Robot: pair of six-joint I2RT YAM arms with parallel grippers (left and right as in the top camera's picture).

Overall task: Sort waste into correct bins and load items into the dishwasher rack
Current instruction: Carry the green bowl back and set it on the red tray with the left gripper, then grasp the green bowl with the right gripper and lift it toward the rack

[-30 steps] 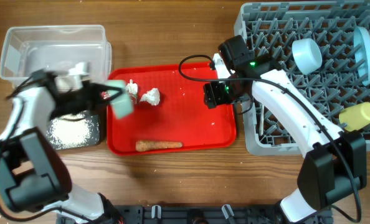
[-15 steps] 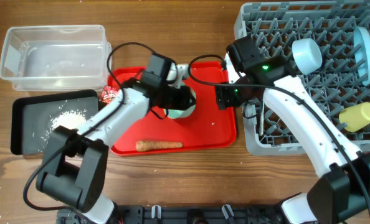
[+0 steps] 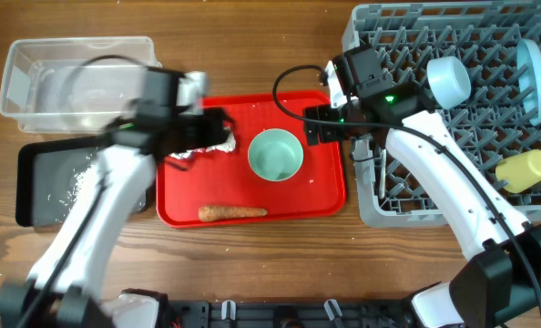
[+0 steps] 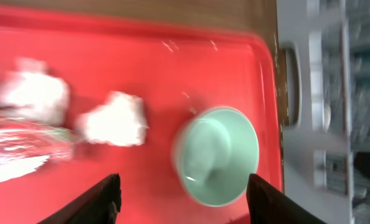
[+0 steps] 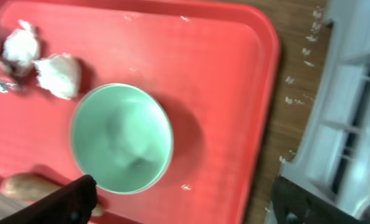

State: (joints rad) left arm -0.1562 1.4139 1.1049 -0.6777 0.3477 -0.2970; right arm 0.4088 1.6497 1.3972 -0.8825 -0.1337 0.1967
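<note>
A pale green bowl (image 3: pixel 275 155) stands upright on the red tray (image 3: pixel 321 196), held by nothing. My left gripper (image 3: pixel 209 129) is open and blurred, just left of the bowl, above two white paper balls (image 3: pixel 221 141) and the snack wrapper (image 3: pixel 181 155). From the left wrist, the bowl (image 4: pixel 217 154) lies ahead between the open fingers (image 4: pixel 104 199). At the tray's right edge my right gripper (image 3: pixel 318 128) is open and empty, with the bowl (image 5: pixel 121 138) below it. A carrot stick (image 3: pixel 232 212) lies at the tray's front. Rice grains (image 3: pixel 77 182) lie in the black tray (image 3: pixel 29 187).
The clear tub (image 3: pixel 79 68) sits at the back left. The grey dishwasher rack (image 3: pixel 407 196) fills the right side and holds a blue bowl (image 3: pixel 450 80), a blue plate (image 3: pixel 532 77) and a yellow cup (image 3: pixel 524 170). The rack's wall (image 5: pixel 353 124) is close beside my right gripper.
My left gripper opened, left the green bowl on the red tray and pulled back to the left. My right gripper opened wider and stayed near the tray's right edge.
</note>
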